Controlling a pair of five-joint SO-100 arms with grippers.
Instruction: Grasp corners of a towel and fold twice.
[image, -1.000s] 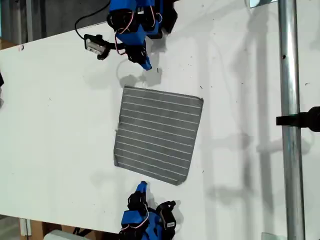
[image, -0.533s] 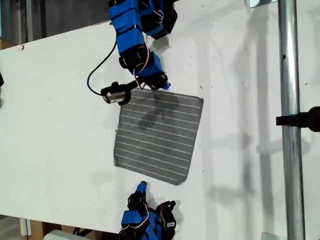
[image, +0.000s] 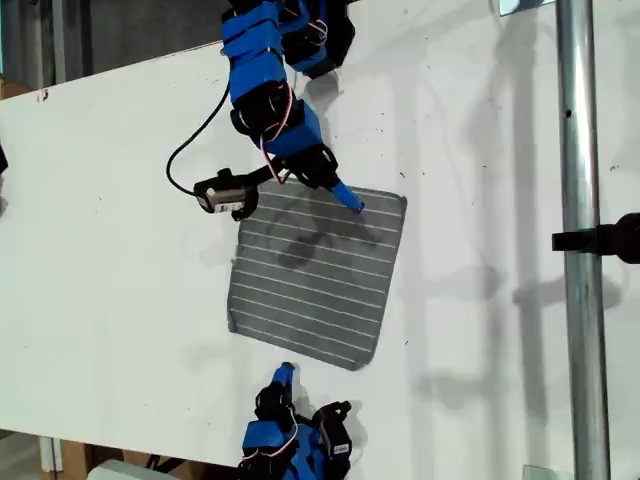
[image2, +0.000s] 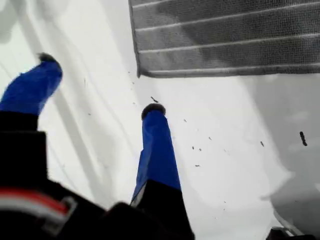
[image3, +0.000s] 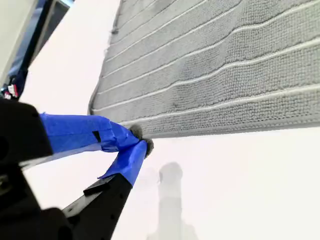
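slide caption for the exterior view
Striped towel flat on the table; my first gripper open over one edge, my second gripper shut beside the opposite edge.

Grey towel, coarse woven cloth with thin white stripes, lies on a smooth matt white counter; my fingers wear matt blue tape.

Bright even light, soft shadows on white table, blurred wrist-view foregrounds
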